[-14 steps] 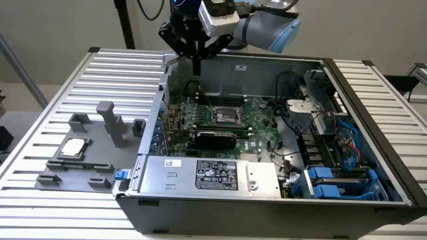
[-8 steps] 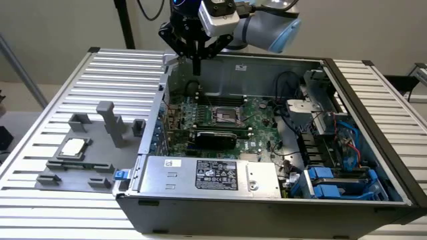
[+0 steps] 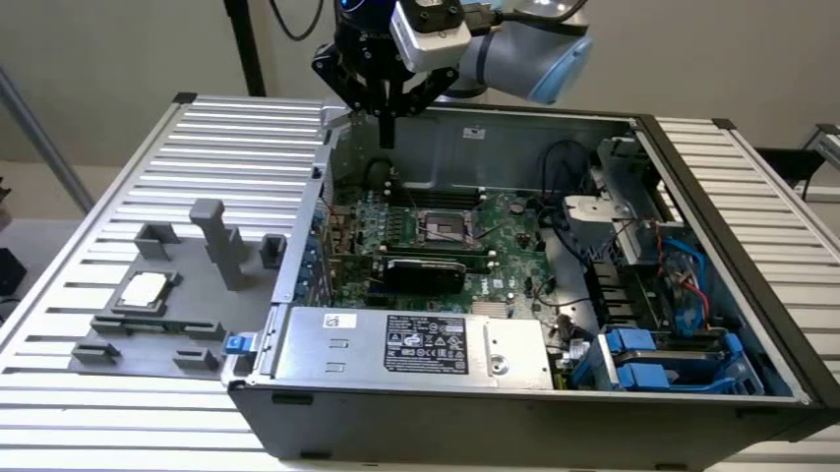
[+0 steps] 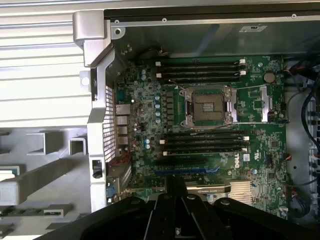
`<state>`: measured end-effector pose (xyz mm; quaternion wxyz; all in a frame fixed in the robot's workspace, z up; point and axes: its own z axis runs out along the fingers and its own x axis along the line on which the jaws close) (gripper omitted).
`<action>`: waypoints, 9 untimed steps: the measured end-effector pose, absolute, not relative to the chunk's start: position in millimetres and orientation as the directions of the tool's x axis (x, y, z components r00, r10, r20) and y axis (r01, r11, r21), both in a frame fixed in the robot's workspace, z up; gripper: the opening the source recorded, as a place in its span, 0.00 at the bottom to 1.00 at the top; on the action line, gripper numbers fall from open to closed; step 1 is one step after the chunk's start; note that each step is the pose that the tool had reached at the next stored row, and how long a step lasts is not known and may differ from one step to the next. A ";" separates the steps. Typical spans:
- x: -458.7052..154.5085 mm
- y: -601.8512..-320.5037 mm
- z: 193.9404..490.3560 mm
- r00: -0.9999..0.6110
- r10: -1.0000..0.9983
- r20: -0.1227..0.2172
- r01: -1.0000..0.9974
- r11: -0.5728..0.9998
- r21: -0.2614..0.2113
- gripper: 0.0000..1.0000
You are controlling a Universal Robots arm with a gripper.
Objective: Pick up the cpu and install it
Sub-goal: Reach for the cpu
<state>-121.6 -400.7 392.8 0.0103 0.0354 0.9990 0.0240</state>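
The cpu (image 3: 145, 287), a small square chip with a silvery-white top, lies flat on the grey fixture plate (image 3: 157, 334) at the exterior view's left, outside the computer case. My gripper (image 3: 388, 136) hangs high over the back left corner of the open case, far from the chip, its fingers shut together with nothing between them. In the wrist view the shut gripper (image 4: 175, 189) points down over the green motherboard (image 4: 150, 125). The dark square socket (image 4: 209, 106) with its metal frame stands open in the board's middle, also seen as the socket (image 3: 444, 228) in the exterior view.
The case wall (image 3: 309, 246) stands between the fixture and the motherboard. A silver power supply box (image 3: 413, 344) fills the case's near side. Cables and blue drive brackets (image 3: 656, 364) crowd the exterior view's right. Grey posts (image 3: 216, 241) rise from the fixture near the chip.
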 end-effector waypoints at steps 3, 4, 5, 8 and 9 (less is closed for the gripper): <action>-126.7 -411.7 392.6 -0.997 0.071 -0.019 0.070 0.996 0.049 0.11; -129.0 -415.7 392.7 -0.997 0.071 -0.019 0.070 0.996 0.049 0.11; -132.2 -419.5 392.5 -0.997 0.071 -0.019 0.070 0.996 0.049 0.11; -144.7 -426.1 392.3 -0.997 0.071 -0.019 0.070 0.996 0.049 0.11; -149.3 -427.3 392.1 -0.997 0.071 -0.019 0.070 0.996 0.049 0.11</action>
